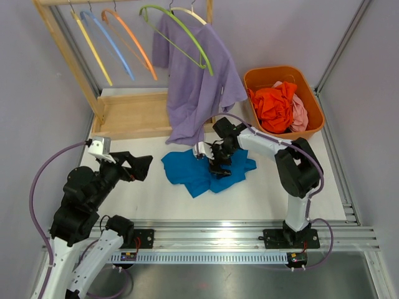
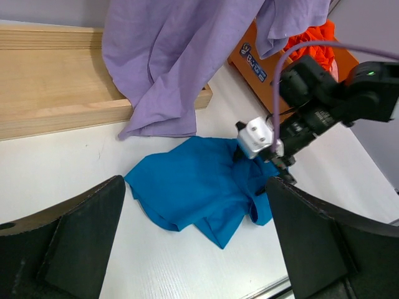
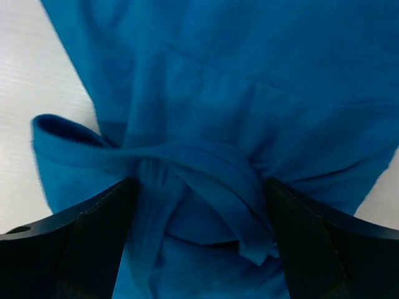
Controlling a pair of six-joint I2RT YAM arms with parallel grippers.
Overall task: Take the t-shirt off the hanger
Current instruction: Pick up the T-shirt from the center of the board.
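Left hand (image 1: 142, 168) wide open, holding nothing, up over the tabletop (image 1: 268, 199) just left of the blue t-shirt (image 1: 187, 171). Right hand (image 1: 216, 163) is down on the blue t-shirt, fingers spread wide with a bunched fold of blue cloth between them, not pinched.

Around, left to right:
- Wooden rack (image 1: 59, 43) at the back left, its flat wooden base (image 1: 131, 115) on the tabletop.
- Three bare hangers on the rail: yellow hanger (image 1: 93, 53), blue hanger (image 1: 112, 43), orange hanger (image 1: 134, 47).
- Then the green hanger (image 1: 181, 28) and a pale hanger (image 1: 190, 14) just behind it.
- Orange basket (image 1: 315, 103) at the far right, near the right arm's elbow. In it: crumpled red-orange cloth (image 1: 274, 106) and a pink cloth (image 1: 299, 115) against the right wall.

In the way: the purple hem drapes over the base's front edge onto the tabletop, just beside the top edge of the blue t-shirt and close to the right hand.

Purple t-shirt (image 1: 199, 87): still on the rack at the green and pale hangers, which of the two carries it cannot tell. It hangs skewed, the green hanger's arm lying across its front, long loose folds running down.

Blue t-shirt: off any hanger, crumpled flat on the tabletop between the two arms.
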